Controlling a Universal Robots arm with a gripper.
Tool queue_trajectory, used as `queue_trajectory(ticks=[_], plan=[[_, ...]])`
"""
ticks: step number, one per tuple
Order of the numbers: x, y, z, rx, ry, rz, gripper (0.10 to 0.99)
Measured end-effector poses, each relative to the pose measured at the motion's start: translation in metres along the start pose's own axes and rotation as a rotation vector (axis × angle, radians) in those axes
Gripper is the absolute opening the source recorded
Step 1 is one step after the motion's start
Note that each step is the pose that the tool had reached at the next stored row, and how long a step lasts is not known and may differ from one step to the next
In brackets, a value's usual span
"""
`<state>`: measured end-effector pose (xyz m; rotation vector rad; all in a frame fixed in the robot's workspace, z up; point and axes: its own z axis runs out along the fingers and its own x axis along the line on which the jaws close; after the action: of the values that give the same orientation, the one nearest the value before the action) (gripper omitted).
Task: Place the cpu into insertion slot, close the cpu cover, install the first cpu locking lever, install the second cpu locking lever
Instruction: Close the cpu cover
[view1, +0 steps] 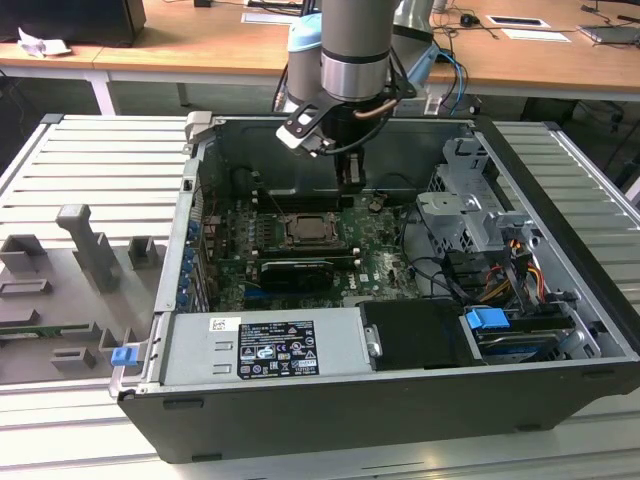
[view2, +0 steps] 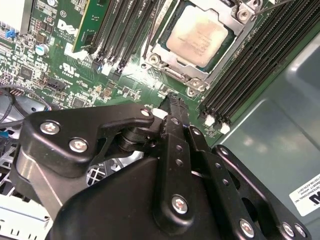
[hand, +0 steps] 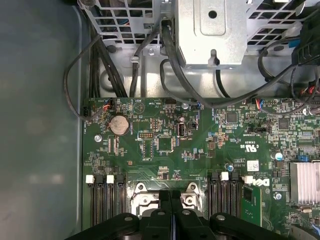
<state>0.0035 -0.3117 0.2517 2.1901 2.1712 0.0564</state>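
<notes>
Second wrist view shows the small flat square cpu (view2: 199, 37), its metal top pale silver-grey, lying on the green motherboard (view2: 125, 82), framed by the dull grey-bronze cpu cover (view2: 167, 54). The black gripper (view2: 173, 100) hovers just beside the cover, fingers pressed together, empty.

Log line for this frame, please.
gripper: shut, empty, over motherboard | cpu: seated | cpu cover: flat around cpu

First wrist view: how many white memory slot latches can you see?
4 white latches: two on the coin battery side of the gripper, two on the heatsink side. The gripper may hide others.
</notes>
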Motion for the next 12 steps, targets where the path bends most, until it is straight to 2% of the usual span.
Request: queue_trajectory(ticks=[4, 8, 12], plan=[[0.0, -0.0033, -0.0002, 0.0, 0.0, 0.0, 0.106], [-0.0001, -0.0101, -0.0003, 0.0, 0.0, 0.0, 0.106], [-0.0002, -0.0199, 0.0, 0.0, -0.0001, 0.0, 0.106]])
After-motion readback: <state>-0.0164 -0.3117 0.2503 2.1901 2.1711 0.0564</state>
